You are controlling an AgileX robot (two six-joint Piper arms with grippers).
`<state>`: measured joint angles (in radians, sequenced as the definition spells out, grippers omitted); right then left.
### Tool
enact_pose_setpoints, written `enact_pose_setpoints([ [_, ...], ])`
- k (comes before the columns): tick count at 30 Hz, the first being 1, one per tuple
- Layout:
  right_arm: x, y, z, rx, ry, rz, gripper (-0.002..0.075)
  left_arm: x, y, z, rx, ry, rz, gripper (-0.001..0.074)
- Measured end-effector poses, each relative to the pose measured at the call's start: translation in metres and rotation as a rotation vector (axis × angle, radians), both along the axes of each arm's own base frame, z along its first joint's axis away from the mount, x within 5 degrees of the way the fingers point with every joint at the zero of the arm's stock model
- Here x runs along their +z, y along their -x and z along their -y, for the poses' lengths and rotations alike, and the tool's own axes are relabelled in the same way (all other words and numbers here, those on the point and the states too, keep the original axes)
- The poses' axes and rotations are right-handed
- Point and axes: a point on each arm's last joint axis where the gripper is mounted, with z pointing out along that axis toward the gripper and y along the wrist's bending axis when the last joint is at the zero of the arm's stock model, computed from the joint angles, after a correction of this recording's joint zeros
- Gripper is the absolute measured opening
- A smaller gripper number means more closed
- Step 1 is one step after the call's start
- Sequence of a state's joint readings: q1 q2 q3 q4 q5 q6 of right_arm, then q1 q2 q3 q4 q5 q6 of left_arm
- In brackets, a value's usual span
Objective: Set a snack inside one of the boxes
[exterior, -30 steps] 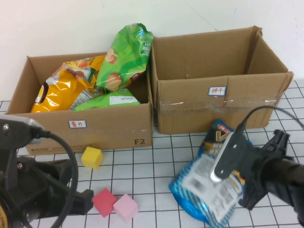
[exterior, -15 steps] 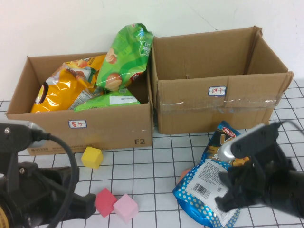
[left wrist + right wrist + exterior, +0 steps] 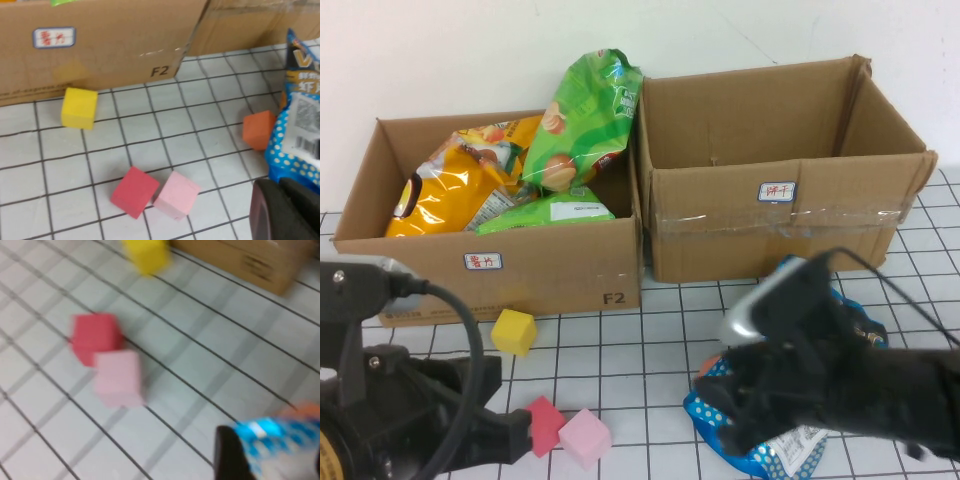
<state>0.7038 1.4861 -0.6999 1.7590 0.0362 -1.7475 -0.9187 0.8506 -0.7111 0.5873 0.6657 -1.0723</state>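
The blue dotted snack bag (image 3: 752, 462) lies on the gridded table in front of the right box (image 3: 780, 215), mostly covered by my right arm. It also shows in the left wrist view (image 3: 300, 130) and the right wrist view (image 3: 272, 437). My right gripper (image 3: 712, 412) points left over the bag, with its jaws apart on either side of the bag's edge. My left gripper (image 3: 510, 435) is shut and empty, high at the front left near the cubes; its fingers (image 3: 267, 212) lie together. The right box is empty.
The left box (image 3: 500, 265) holds a green bag (image 3: 585, 115) and an orange bag (image 3: 470, 180). A yellow cube (image 3: 513, 331), red cube (image 3: 540, 424) and pink cube (image 3: 585, 437) lie at the front left. An orange cube (image 3: 705, 365) lies beside the bag.
My right arm has swung left and down across the blue bag, covering most of it. The bag has settled flatter on the table. The left arm has shifted slightly.
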Motion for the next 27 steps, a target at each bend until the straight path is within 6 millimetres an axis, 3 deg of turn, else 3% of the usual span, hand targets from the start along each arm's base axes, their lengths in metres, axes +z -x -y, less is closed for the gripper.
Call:
enact_pose_setpoints([
  [5,-0.013,-0.024,-0.023,0.041,0.023,-0.01,0.0204,0.0,0.0,0.001,-0.008,0.018,-0.003,-0.0001],
  [10,-0.029,-0.031,-0.024,0.01,0.083,-0.029,0.0039,-0.002,0.002,0.0,-0.006,0.001,-0.028,-0.0001],
  [15,-0.032,-0.035,-0.022,-0.018,0.112,-0.023,0.0006,-0.006,0.003,-0.004,0.018,-0.046,-0.073,-0.0001],
  [19,-0.048,-0.037,-0.025,-0.01,0.146,-0.056,0.0,-0.008,0.005,-0.005,0.021,-0.066,-0.097,-0.0001],
  [24,-0.069,-0.039,-0.037,0.078,0.13,-0.113,0.0,-0.009,0.005,-0.005,0.018,-0.073,-0.099,-0.0001],
  [27,-0.071,-0.041,-0.045,0.121,0.109,-0.116,-0.0001,-0.009,0.005,-0.005,0.016,-0.075,-0.099,-0.0001],
])
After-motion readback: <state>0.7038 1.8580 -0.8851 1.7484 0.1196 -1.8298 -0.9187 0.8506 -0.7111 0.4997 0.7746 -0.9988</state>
